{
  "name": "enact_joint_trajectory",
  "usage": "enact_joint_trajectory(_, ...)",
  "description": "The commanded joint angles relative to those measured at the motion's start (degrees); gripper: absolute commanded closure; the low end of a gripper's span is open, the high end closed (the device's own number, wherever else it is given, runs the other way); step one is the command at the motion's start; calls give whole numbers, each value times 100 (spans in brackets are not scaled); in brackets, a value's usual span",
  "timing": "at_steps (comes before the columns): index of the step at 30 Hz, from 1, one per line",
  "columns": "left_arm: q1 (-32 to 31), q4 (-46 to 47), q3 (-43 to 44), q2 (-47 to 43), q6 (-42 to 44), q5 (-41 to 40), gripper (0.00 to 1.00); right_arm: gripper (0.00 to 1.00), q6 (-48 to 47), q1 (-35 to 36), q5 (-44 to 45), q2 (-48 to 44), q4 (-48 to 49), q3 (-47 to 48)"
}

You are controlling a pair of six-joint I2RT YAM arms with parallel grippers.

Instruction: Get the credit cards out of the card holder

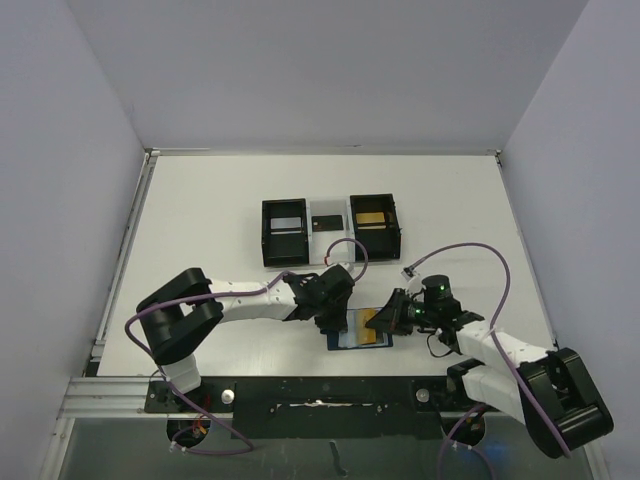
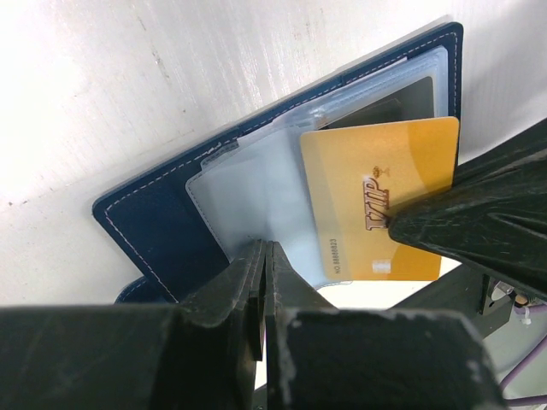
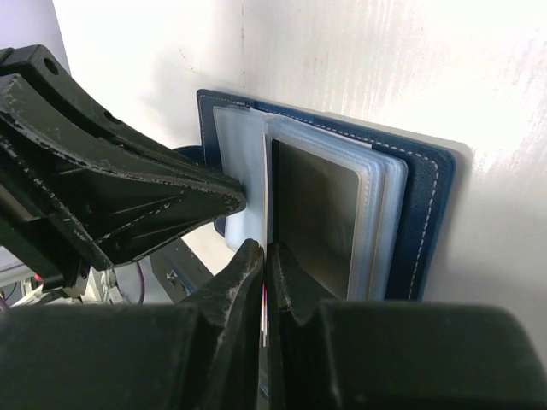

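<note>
I see the card holder (image 2: 154, 226) lying open on the table (image 1: 200, 210) between both arms, its clear sleeves (image 2: 248, 196) fanned out. A gold card (image 2: 376, 196) is out of its sleeve, and a dark card (image 3: 312, 213) sits inside another. My right gripper (image 3: 261, 250) is clamped on the gold card's edge. My left gripper (image 2: 261, 249) is closed, tips at the sleeve's edge. At the back, the left black box (image 1: 266, 235) holds a pale card (image 1: 286, 224), and the right black box (image 1: 395, 225) something gold.
</note>
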Motion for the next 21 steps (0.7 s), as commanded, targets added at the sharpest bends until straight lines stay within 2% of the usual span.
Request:
enact_joint_trajectory(1, -19, -343, -184, 42, 53, -377, 100, 100, -230, -118, -70, -436, -474, 194)
enact_joint_trajectory(5, -25, -372, -221, -103, 16, -503, 100, 100, -387, -260, 151, -946, -1170, 430)
enact_joint_trajectory(9, -55, -206, -280, -409, -280, -691, 100, 100, -491, -346, 1100, -1481, -2175, 721)
enact_joint_trajectory(15, -137, -100, 153, -785, 152, -950, 83, 100, -386, -364, 1787, -2300, -2684, 891)
enact_joint_trajectory(19, -134, 210, 536, -810, 586, -455, 74, 100, -397, -360, 2303, -2716, -3024, 1055)
enact_joint_trajectory(21, -142, 537, 577, -721, 639, -55, 72, 100, -422, -363, 2616, -2889, -3224, 1169)
